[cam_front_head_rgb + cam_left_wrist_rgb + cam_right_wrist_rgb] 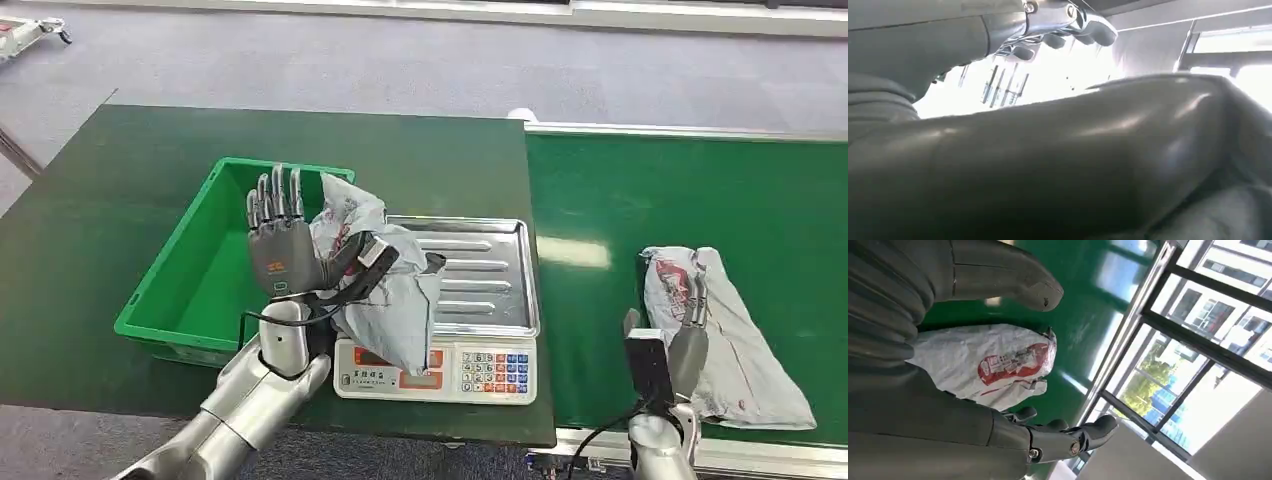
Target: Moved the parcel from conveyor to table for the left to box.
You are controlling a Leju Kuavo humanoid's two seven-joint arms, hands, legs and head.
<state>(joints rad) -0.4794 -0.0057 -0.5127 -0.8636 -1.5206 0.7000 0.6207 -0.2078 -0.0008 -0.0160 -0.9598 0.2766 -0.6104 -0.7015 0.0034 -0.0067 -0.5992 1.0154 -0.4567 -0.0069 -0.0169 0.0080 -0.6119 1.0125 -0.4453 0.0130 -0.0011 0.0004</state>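
A crumpled grey plastic parcel (392, 290) with red print hangs over the left part of the scale's steel tray (490, 262), beside the green bin. My left hand (285, 245) holds it, thumb across the bag and fingers pointing up. The left wrist view has the grey parcel (1073, 160) close up, with the fingers (1068, 25) past it. A second grey parcel (735, 335) with a red label lies flat on the green conveyor belt (700, 190). My right hand (685, 350) is open at its near left edge; the parcel (993, 362) lies between thumb (1003, 282) and fingers (1068, 435).
A green plastic bin (168, 338) stands on the dark green table (90, 210), left of the scale. The scale's keypad front (485, 372) faces me at the table's near edge. A metal rail runs along the conveyor's near side.
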